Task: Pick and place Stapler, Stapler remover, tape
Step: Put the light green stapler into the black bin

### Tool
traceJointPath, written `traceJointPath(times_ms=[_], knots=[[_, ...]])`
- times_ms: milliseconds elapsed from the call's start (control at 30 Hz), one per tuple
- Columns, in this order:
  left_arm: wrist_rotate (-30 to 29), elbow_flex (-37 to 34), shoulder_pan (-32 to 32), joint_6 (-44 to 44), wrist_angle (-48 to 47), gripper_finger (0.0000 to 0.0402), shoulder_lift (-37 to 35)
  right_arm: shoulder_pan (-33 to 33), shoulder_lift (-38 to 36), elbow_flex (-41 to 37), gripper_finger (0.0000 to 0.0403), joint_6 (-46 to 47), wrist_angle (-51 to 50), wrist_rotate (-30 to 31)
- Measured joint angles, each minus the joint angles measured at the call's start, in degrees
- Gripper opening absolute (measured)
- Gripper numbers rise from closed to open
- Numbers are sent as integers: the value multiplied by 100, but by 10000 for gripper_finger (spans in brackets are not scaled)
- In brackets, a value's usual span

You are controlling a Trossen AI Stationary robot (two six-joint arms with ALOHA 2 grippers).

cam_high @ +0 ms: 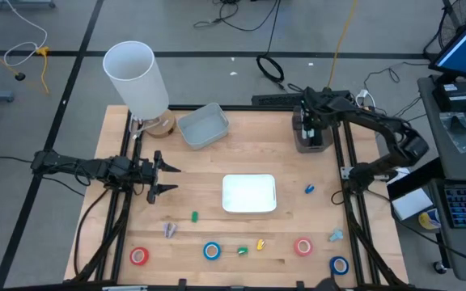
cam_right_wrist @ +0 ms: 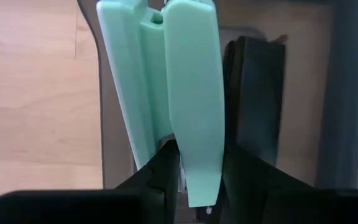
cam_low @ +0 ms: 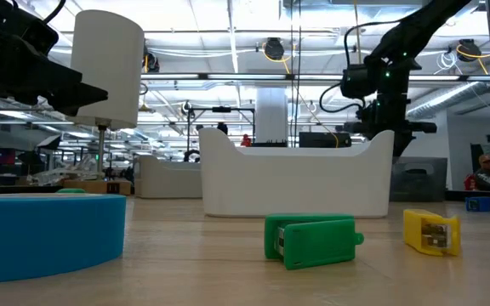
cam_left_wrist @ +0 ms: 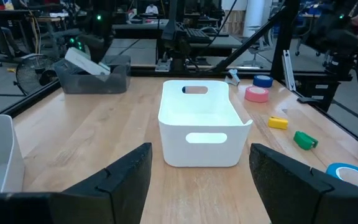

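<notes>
My right gripper (cam_right_wrist: pixel 201 180) is shut on a mint-green stapler (cam_right_wrist: pixel 179 93) at the table's far right, over a dark grey bin (cam_high: pixel 310 144). In the high view the arm hides the stapler. My left gripper (cam_left_wrist: pixel 197 186) waits open at the left, facing the white bin (cam_high: pixel 249 194). Two red tape rolls (cam_high: pixel 139 256) (cam_high: pixel 302 246) and two blue ones (cam_high: pixel 211 250) (cam_high: pixel 339 264) lie flat near the front edge. Small staple removers lie around them: green (cam_high: pixel 194 217), yellow (cam_high: pixel 260 243), blue (cam_high: pixel 309 189). My right gripper pinches the stapler's near end (cam_right_wrist: pixel 188 158) between its two fingers (cam_right_wrist: pixel 160 171), slanting steeply down from above. The stapler lies across the line of the fingers at a shallow slant over the grey bin's inside (cam_right_wrist: pixel 253 93). Whether its far end touches the bin I cannot tell.
A grey-blue bin (cam_high: pixel 203 127) and a tall white cylinder (cam_high: pixel 136 77) stand at the far left. In the low view a green staple remover (cam_low: pixel 313 240) and a yellow one (cam_low: pixel 432 231) lie in front of the white bin (cam_low: pixel 296 183). Frame rails run along both table sides.
</notes>
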Motion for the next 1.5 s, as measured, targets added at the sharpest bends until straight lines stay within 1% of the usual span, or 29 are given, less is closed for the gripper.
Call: traceJointPath(times_ms=[167, 400, 833, 1233, 1333, 1500], knots=[[-6, 0, 0, 0, 0, 269, 1, -2, 90, 0, 91, 0, -28, -37], [-7, 0, 0, -26, 0, 269, 1, 0, 87, 0, 91, 138, -163, -283], [-13, 0, -2, -90, 0, 269, 0, 13, 87, -2, 91, 209, -424, -297], [-19, 0, -2, -94, 0, 269, 0, 18, 87, -2, 91, 114, -302, -301], [-21, 0, -1, -96, 0, 269, 1, 16, 87, -2, 91, 115, -300, -442], [-31, 0, -1, -97, 1, 269, 0, 31, 87, -4, 91, 128, -332, -455]])
